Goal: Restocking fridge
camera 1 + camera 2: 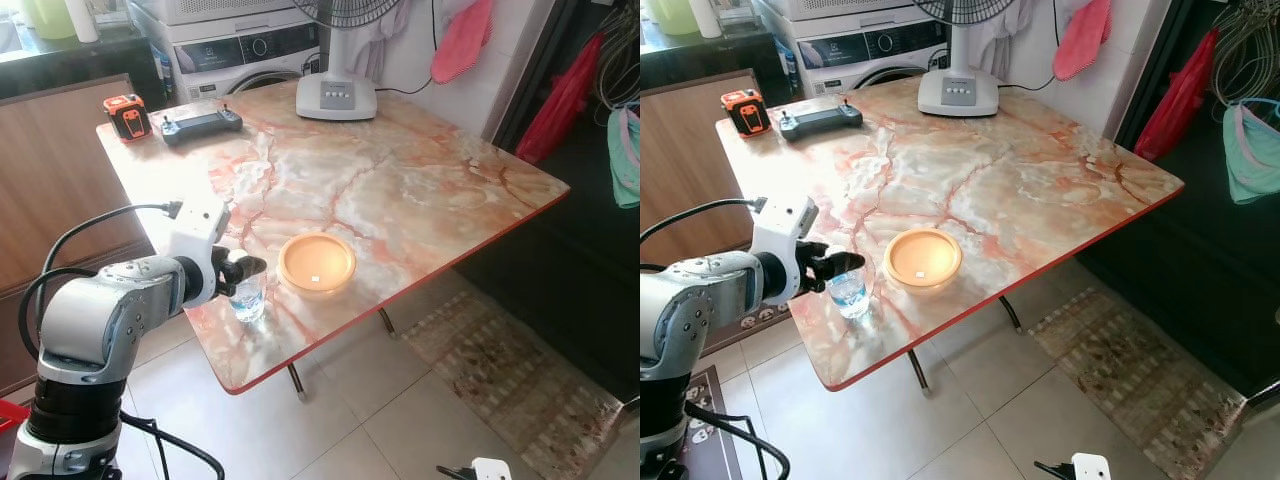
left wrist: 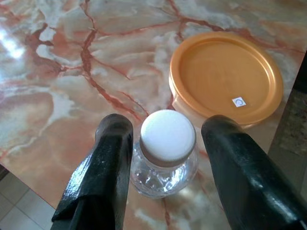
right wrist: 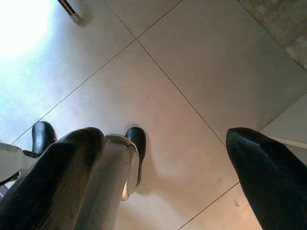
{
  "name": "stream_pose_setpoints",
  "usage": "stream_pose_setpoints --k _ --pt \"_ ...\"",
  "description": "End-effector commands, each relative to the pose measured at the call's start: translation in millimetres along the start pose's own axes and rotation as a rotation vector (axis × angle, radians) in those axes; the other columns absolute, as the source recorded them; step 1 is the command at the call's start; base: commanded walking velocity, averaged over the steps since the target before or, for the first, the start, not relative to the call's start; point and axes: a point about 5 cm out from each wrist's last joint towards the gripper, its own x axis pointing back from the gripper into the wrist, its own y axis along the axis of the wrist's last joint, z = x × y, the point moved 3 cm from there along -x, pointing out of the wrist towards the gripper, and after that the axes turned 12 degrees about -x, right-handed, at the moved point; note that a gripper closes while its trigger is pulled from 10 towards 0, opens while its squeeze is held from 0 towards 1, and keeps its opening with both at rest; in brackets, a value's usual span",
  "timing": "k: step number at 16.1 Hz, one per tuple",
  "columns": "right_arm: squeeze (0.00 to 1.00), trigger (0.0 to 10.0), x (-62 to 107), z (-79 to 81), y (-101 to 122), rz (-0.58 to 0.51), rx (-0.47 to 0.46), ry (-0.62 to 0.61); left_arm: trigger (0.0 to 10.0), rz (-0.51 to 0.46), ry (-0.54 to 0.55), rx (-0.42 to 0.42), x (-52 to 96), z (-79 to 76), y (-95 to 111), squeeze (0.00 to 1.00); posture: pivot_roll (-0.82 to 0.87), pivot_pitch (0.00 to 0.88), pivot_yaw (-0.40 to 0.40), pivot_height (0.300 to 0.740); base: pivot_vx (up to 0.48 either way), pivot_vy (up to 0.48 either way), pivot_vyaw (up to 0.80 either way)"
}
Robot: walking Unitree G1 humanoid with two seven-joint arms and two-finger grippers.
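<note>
This is a lived-in home, a utility corner by the kitchen. A front-loading washing machine (image 1: 245, 50) stands against the wall behind a folding marble-patterned table (image 1: 400, 190). A standing fan (image 1: 336, 92) rests on the table, clothes (image 1: 462, 38) hang nearby, and a worn rug (image 1: 510, 375) lies on the tiled floor (image 1: 330, 420).
</note>
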Motion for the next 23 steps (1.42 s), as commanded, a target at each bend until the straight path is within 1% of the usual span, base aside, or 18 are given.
stream_pose_setpoints --k 1,5,11,13,14,15,16,17,18,19,20,21,22,23 --pt "0.00 10.0 0.8 -3.0 2 -0.010 -0.007 -0.005 0.0 0.004 0.031 -0.020 1.3 4.9 0 0.00 0.09 0.000 -0.058 0.740 0.000 0.000 0.00" --pt "0.00 10.0 0.9 -3.2 1 -0.006 -0.008 -0.004 0.0 0.001 0.028 -0.026 0.7 3.8 0 0.00 0.09 0.000 -0.058 0.740 0.000 0.000 0.00" --pt "0.00 10.0 0.7 -2.8 1 -0.003 -0.010 -0.003 0.0 0.024 0.018 -0.010 -2.1 0.7 -8 0.00 0.09 0.000 -0.058 0.740 0.000 0.000 0.00" --pt "0.00 10.0 0.6 -2.6 1 -0.002 -0.008 -0.003 0.0 0.015 0.035 0.002 -3.4 2.6 -8 0.00 0.09 0.000 -0.058 0.740 0.000 0.000 0.00" --pt "0.00 10.0 0.7 -2.7 1 -0.001 -0.008 -0.004 0.0 0.002 0.066 0.007 -3.1 7.3 -7 0.00 0.09 0.000 -0.058 0.740 0.000 0.000 0.00" --pt "0.00 10.0 0.7 -2.8 1 -0.002 -0.008 -0.004 0.0 -0.045 0.115 0.000 -0.9 15.4 2 0.00 0.09 0.000 -0.058 0.740 0.000 0.000 0.00" --pt "0.00 10.0 0.7 -2.8 1 -0.001 -0.007 -0.004 0.0 -0.064 0.146 0.007 1.2 20.8 6 0.00 0.09 0.000 -0.059 0.740 0.000 0.000 0.00" --pt "0.00 10.0 0.7 -2.8 1 -0.001 -0.006 -0.004 0.0 -0.095 0.195 -0.005 4.3 28.3 12 0.00 0.09 0.000 -0.059 0.740 0.000 0.000 0.00" --pt "0.00 10.0 0.7 -2.7 1 0.000 -0.006 -0.003 0.0 -0.119 0.255 -0.002 9.7 38.9 17 0.00 0.09 0.000 -0.059 0.740 0.000 0.000 0.00" --pt "0.00 10.0 0.7 -2.7 1 0.000 -0.005 -0.003 0.0 -0.130 0.293 -0.010 13.6 45.5 20 0.00 0.08 0.000 -0.059 0.740 0.000 0.000 0.00" --pt "0.00 10.0 0.7 -2.7 1 0.001 -0.006 -0.003 0.0 -0.142 0.368 -0.018 24.6 61.7 22 0.00 0.08 0.000 -0.058 0.740 0.000 0.000 0.00" --pt "0.00 10.0 0.7 -2.7 1 0.001 -0.007 -0.004 0.0 -0.146 0.399 -0.008 30.8 70.5 19 0.00 0.09 0.000 -0.058 0.740 0.000 0.000 0.00" --pt "0.00 10.0 0.7 -2.8 0 0.002 -0.005 -0.004 0.0 -0.130 0.430 -0.001 34.0 77.4 12 0.00 0.09 0.000 -0.059 0.740 0.000 0.000 0.00" --pt "0.00 10.0 0.7 -2.8 0 0.005 0.000 -0.005 0.0 -0.093 0.512 0.008 44.2 94.3 -10 0.00 0.09 0.000 -0.060 0.740 0.000 0.000 0.00"
